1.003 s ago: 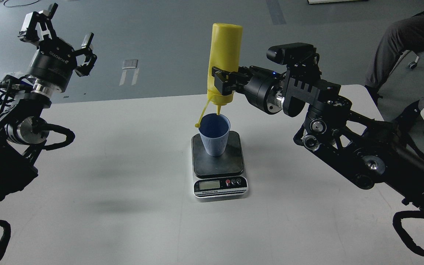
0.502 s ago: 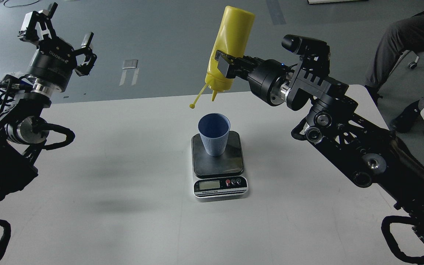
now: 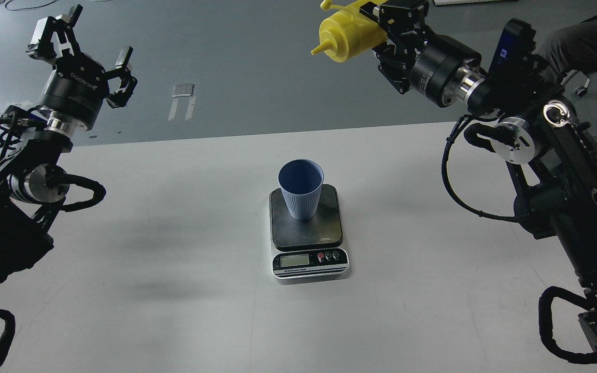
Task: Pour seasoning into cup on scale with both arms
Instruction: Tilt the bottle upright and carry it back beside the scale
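Head view: right gripper (image 3: pixel 376 26) had swung the seasoning (image 3: pixel 347 31) up and away from the cup (image 3: pixel 301 189), from nozzle-down right over the rim a second earlier to high beyond the desk's far edge, nozzle aimed left and slightly down. By my reading, that meant the pouring was over and the bottle was being carried off to be set down. Its fingers were clamped on the yellow squeeze bottle's body, most of which was hidden behind them or cut by the top of the frame; the cap strap poked up near the shoulder. Left gripper (image 3: pixel 78 44) hung unmoved over the desk's far left corner, fingers spread wide and empty. The light blue ribbed cup stood upright on the black platform of the scale (image 3: pixel 306 233), at the middle of the desk; its contents could not be made out, nor the display reading
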You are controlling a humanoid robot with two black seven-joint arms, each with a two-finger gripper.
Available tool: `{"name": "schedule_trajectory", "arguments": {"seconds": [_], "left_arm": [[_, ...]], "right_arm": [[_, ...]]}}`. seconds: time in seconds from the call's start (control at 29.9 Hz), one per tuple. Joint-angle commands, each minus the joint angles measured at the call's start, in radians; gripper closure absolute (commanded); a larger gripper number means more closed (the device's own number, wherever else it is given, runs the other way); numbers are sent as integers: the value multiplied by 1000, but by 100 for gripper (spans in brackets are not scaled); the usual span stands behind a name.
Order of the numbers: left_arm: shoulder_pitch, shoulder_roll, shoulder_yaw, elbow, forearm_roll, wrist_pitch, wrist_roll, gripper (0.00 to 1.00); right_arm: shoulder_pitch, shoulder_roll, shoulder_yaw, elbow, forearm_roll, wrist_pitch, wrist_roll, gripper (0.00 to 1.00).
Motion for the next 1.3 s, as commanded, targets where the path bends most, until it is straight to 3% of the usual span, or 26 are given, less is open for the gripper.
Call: {"name": "schedule_trajectory", "arguments": {"seconds": [0.0,0.4,0.6,1.27], "left_arm": [[-3,1,5,1,0,0,0,2],[-6,5,8,-1,0,0,0,2],[-7,2,8,-1,0,0,0,2],[-4,-5,6,-1,0,0,0,2]], "right_arm": [[-51,0,90,-22,120,1,-2,100],[-261,3,212,-122,686,-17,9,100],[-373,82,237,-114,786,-13,15,100],[-551,82,266,-120,907,56,32,100]]}}
